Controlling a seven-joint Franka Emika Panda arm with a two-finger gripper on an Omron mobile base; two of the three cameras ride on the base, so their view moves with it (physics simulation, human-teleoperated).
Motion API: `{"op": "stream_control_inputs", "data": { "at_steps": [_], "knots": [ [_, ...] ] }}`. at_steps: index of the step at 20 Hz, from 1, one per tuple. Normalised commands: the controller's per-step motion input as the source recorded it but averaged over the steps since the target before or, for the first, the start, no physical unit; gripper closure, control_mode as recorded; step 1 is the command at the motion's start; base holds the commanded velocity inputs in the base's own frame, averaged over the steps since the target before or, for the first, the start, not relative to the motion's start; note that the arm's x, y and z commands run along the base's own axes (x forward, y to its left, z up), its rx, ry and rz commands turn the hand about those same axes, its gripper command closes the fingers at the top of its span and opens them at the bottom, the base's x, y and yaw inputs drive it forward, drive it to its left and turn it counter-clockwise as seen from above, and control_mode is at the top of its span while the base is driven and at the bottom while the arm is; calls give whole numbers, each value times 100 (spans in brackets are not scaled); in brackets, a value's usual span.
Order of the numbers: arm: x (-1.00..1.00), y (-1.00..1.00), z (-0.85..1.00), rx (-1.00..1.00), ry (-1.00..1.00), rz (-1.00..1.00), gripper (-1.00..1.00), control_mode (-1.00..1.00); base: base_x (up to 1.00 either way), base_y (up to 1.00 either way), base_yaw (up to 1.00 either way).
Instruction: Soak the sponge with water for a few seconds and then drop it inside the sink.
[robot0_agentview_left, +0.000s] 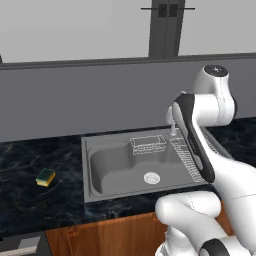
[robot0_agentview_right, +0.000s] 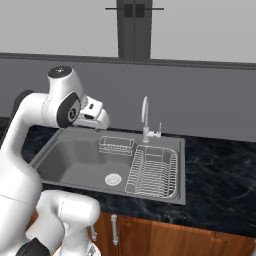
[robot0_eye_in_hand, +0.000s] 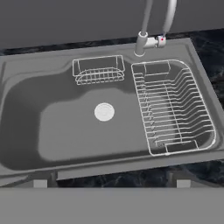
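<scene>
You have open room over the sink (robot0_eye_in_hand: 26, 113) basin's left half; dish rack (robot0_eye_in_hand: 173, 109), small basket (robot0_eye_in_hand: 98, 70) and faucet (robot0_agentview_right: 145, 117) crowd right and back.

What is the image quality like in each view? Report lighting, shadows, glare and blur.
Left base view: flat, even rendered light, no glare; the sponge looks small and slightly soft on the dark counter. Right base view: soft shading inside the sink, faucet crisp. Hand view: gentle shadow along the basin walls, dish rack wires sharp, no motion blur.
</scene>
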Motion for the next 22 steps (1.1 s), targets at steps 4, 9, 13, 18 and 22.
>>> {"op": "stream_control_inputs", "data": {
  "at_steps": [4, 9, 13, 18, 22],
  "knots": [
    [0, -24, -11, 0, -20, -7, -100, -100, 0, 0, 0],
    [-1, -26, -11, 0, -15, -5, -100, -100, 0, 0, 0],
    [-13, -25, -1, 0, -8, -3, -100, -100, 0, 0, 0],
    [-20, -24, 0, 0, -1, -1, -100, -100, 0, 0, 0],
    [-6, -37, 0, -1, 0, 0, -100, -100, 0, 0, 0]
  ]
}}
